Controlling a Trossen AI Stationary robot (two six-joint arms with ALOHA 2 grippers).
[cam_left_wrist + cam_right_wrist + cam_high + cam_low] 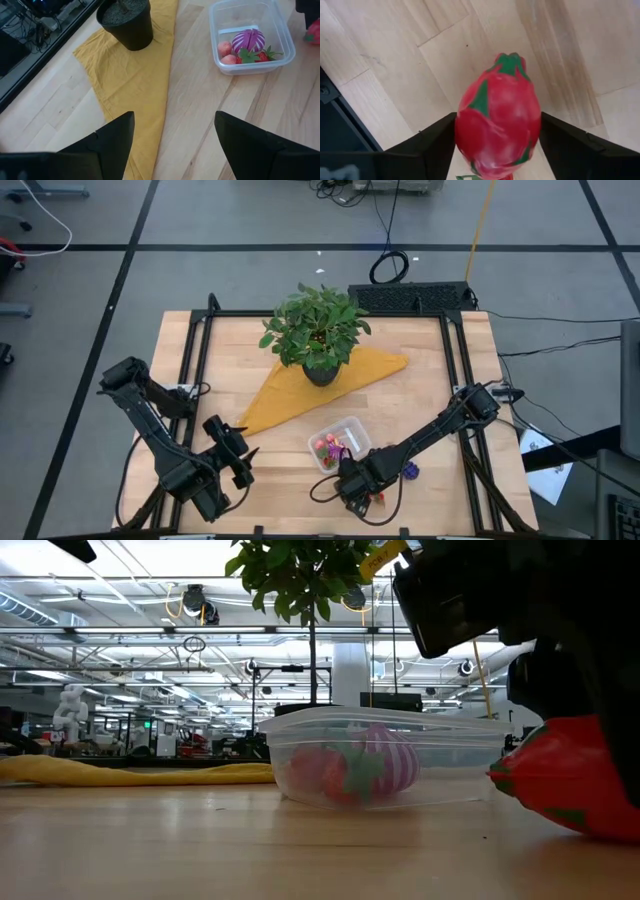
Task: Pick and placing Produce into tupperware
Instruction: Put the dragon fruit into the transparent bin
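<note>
Near the front edge of the bench, the right gripper is reaching down over a red toy fruit with green leaf markings, its jaws sitting on either side of the piece and pressing against it while it is resting on the wood. Just beside it, the clear tupperware is standing on the bench, holding a purple-striped piece, pink round pieces and a strawberry. A purple knobbly fruit is lying on the bench beyond the right arm. Behind the container, a potted plant is sitting on a yellow cloth. The left gripper is hovering at the front left, jaws apart and holding nothing.
</note>
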